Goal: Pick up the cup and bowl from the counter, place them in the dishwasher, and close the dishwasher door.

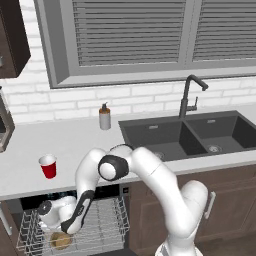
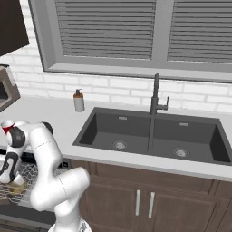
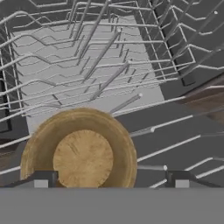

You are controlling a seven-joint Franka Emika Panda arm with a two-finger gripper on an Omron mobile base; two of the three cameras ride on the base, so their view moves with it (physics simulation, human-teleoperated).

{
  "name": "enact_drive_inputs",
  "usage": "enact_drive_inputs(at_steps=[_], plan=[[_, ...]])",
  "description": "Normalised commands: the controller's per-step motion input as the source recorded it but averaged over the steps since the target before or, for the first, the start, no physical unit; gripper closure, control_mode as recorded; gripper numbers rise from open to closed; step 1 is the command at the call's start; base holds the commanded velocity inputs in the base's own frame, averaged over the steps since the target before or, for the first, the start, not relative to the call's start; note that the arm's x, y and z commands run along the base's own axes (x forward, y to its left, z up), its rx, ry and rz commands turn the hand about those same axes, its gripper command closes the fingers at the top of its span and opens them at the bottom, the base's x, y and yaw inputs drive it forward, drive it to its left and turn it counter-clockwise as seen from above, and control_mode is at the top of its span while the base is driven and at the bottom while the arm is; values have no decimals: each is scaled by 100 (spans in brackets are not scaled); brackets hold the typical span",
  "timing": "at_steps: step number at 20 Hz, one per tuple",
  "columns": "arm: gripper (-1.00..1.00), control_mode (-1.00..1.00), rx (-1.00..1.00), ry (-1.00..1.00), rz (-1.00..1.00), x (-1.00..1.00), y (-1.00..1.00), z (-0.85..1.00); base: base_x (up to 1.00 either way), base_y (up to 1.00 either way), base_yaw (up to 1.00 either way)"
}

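Jaws spread wide on the gripper [image 3: 111, 178], one tip at each side of the hand view, nothing pinched between them; the bowl [image 3: 79, 151] sits just below, upright, resting in the white wire rack [image 3: 109, 65] of the dishwasher [image 1: 75, 222]; one fingertip [image 3: 41, 178] overlaps the bowl's rim, contact hard to judge; from the left base view the arm reaches down over the pulled-out rack, the bowl [image 1: 61, 240] near its front; the cup [image 1: 48, 166] stands upright on the counter [image 1: 75, 140], well apart from the soap bottle [image 1: 104, 117] by the wall.
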Motion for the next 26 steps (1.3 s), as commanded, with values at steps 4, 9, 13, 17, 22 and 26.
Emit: enact_drive_inputs(at_steps=[4,9,13,17,22,26], plan=[[-100,-100,6,-13,0,-40,0,100,0,0,0],[-100,-100,6,-12,1,-61,0,100,0,0,0],[-100,-100,7,-6,5,-27,0,100,0,0,0],[-100,-100,6,0,9,-7,0,100,0,0,0],[-100,-100,9,0,13,0,-1,100,0,0,0],[-100,-100,9,0,14,8,-9,100,0,0,0]])
